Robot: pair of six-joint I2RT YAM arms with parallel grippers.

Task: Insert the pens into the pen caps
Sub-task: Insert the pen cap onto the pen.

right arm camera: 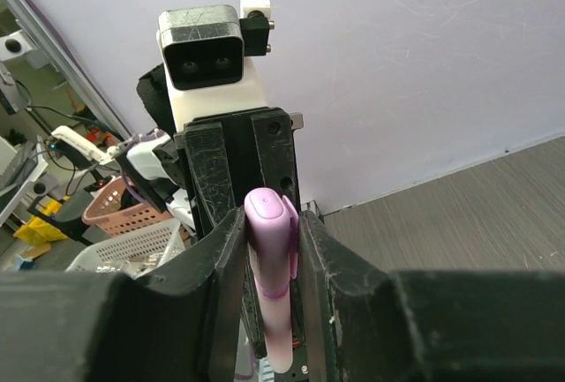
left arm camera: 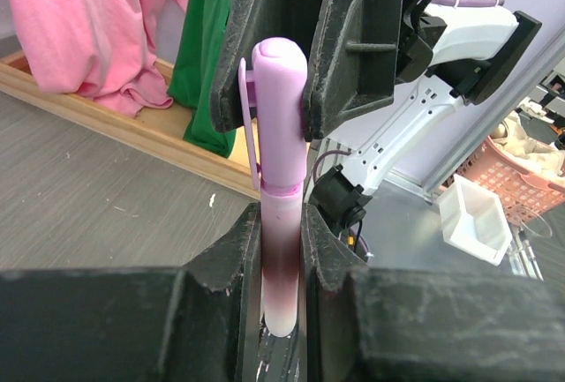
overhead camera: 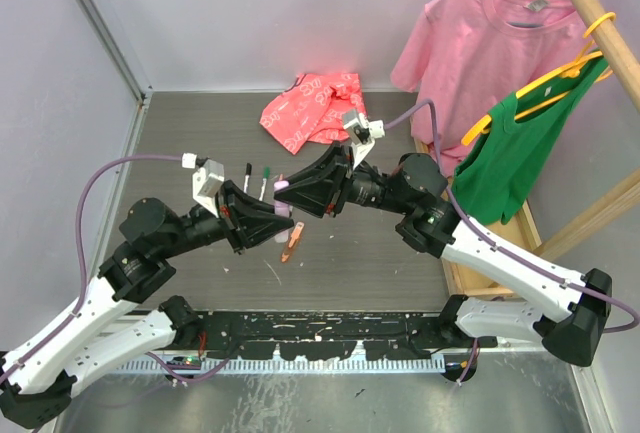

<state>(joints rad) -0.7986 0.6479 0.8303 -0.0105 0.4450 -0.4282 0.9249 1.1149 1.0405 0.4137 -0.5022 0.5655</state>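
The two tools meet above the bench (overhead camera: 200, 143) middle, left tool (overhead camera: 281, 215) just left of right tool (overhead camera: 285, 191), one highlighter (left arm camera: 281, 223) between them. A pen (overhead camera: 291, 244) lies just before them, two markers (overhead camera: 248, 177) behind, a cloth (overhead camera: 312, 106) farther back.

No text, label, brand, number or sign can be read in any of the three views. The red cloth (overhead camera: 314, 105) at the far side of the table (overhead camera: 200, 143) bears a pale printed pattern, but it is too small and blurred to make out as letters. The lilac-pink highlighter (left arm camera: 281, 188) shows no legible marking on cap or barrel.
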